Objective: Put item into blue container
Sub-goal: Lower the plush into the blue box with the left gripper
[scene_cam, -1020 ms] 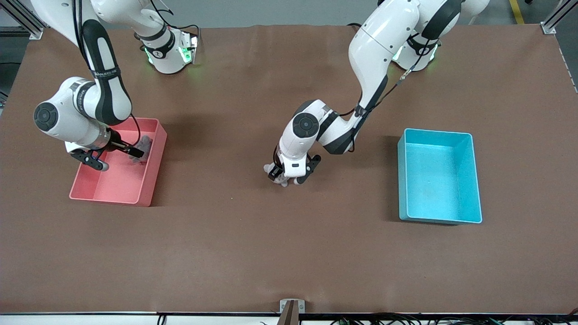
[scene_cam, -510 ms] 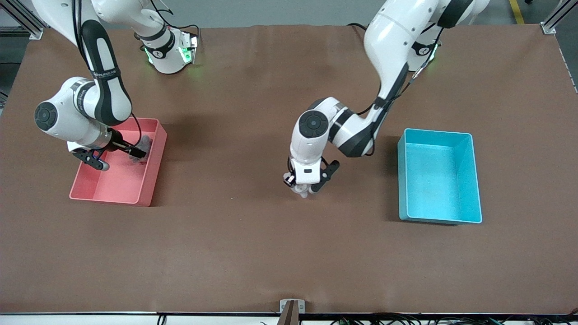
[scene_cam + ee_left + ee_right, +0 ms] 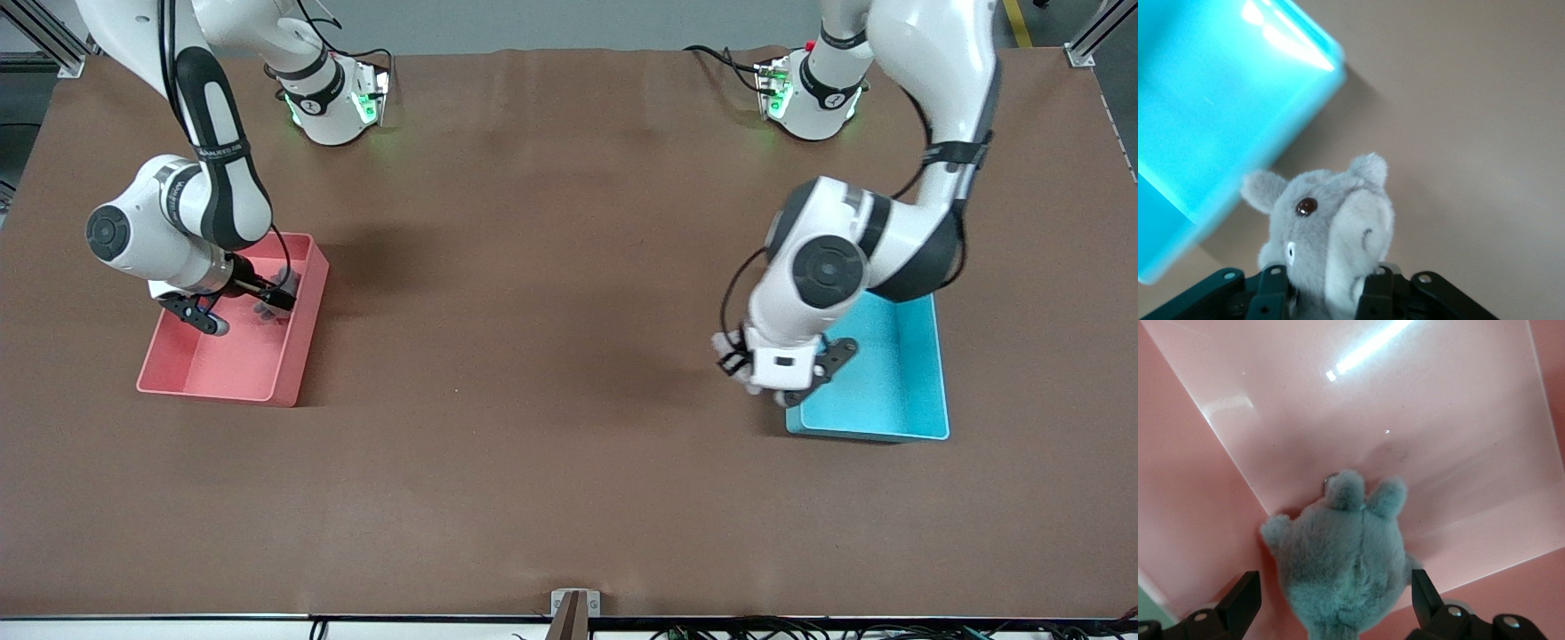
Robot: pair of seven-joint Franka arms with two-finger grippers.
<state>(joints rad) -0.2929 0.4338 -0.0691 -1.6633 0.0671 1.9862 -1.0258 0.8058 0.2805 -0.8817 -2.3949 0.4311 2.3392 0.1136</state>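
1. Now the left gripper [image 3: 782,378], clamped on a grey plush toy [image 3: 1328,233], hangs over the blue container [image 3: 898,391]'s edge toward the table's middle.
2. Release needs travel farther over the container's floor.
3. A second ago it was above mid-table.
4. The right gripper [image 3: 238,307] gapes around another plush [image 3: 1345,553] in the pink bin [image 3: 222,382].

Front cam high, facing robots; wrist cams close-up: left shares blue container [image 3: 898,391] [image 3: 1198,127], right pink bin [image 3: 267,373] [image 3: 1191,487].

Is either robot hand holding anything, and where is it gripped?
The left gripper pinches a grey plush toy by its lower body; the right gripper holds nothing.
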